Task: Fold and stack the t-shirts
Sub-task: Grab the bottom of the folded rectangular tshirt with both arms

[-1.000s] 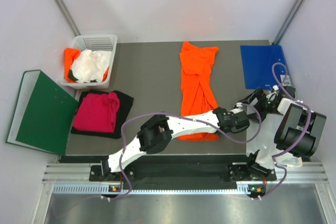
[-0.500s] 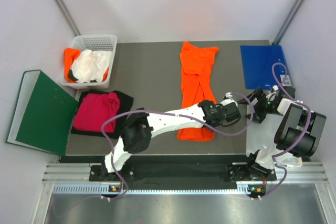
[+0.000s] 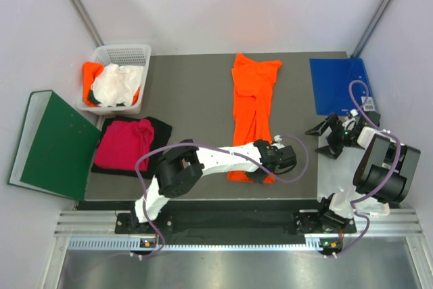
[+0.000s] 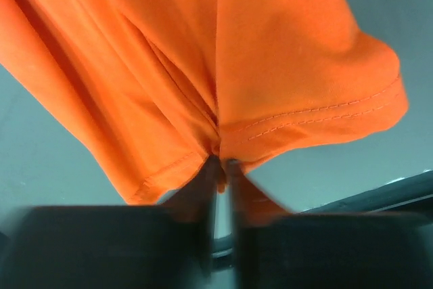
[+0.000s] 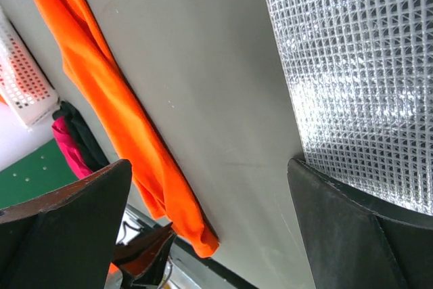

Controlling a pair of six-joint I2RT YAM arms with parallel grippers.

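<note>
Orange t-shirt (image 4: 284, 65): soft matt cloth, stitched hem; table (image 3: 196, 93): smooth matt.

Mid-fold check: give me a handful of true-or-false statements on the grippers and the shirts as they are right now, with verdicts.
1. The left gripper is shut on the near hem of the long orange shirt. True.
2. The right gripper is open and empty. True.
3. A pink shirt lies on a black shirt beside the basket. True.
4. The basket is empty. False: it holds a white shirt and a crumpled orange shirt.
5. The long orange shirt is folded into a neat square. False: it lies stretched out in a long, rumpled strip.
</note>
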